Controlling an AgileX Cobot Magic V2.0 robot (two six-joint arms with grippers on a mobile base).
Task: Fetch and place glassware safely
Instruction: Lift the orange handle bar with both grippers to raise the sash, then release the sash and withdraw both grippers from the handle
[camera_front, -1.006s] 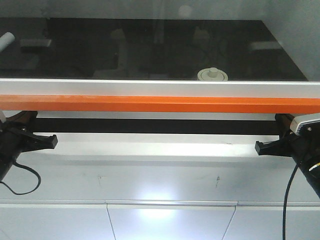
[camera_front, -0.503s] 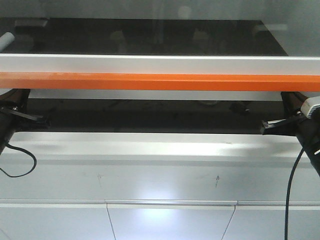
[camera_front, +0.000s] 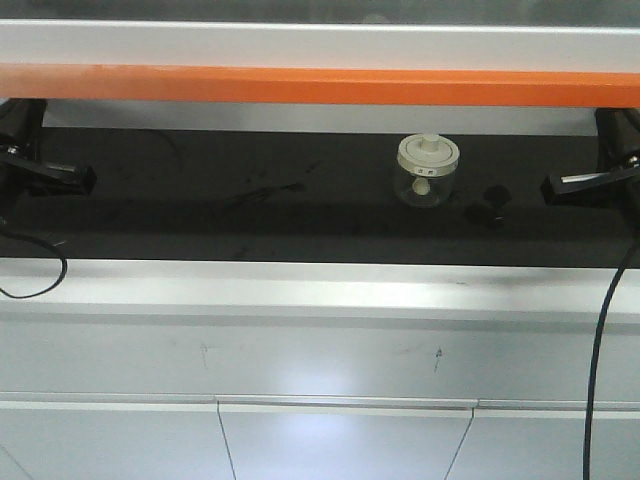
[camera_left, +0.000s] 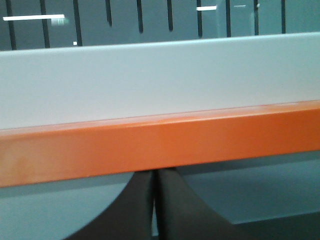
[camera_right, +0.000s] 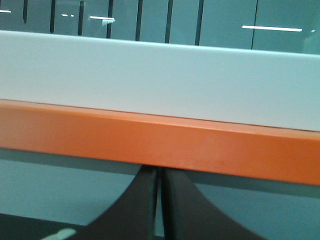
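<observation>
The glass jar (camera_front: 428, 178) with its cream-white knobbed lid (camera_front: 428, 152) stands upright on the black work surface (camera_front: 250, 205), right of centre. It is seen through the opening below the raised sash, whose bottom edge is an orange bar (camera_front: 320, 85). My left gripper (camera_front: 72, 180) is shut at the far left, just under the bar. My right gripper (camera_front: 565, 185) is shut at the far right, well clear of the jar. In each wrist view the closed gripper (camera_left: 155, 175) (camera_right: 160, 175) has its tips up against the underside of the orange bar (camera_left: 160, 142) (camera_right: 160, 145).
A white-grey sash frame (camera_front: 320, 42) runs above the orange bar. A white ledge (camera_front: 320, 292) fronts the work surface, with cabinet doors (camera_front: 340, 445) below. Black cables (camera_front: 598, 340) hang from both arms. Dark smudges (camera_front: 488, 205) lie right of the jar.
The sash with its orange bar has risen from mid-frame to the top. Both grippers have risen with it. The jar now shows directly under the bar rather than through the glass.
</observation>
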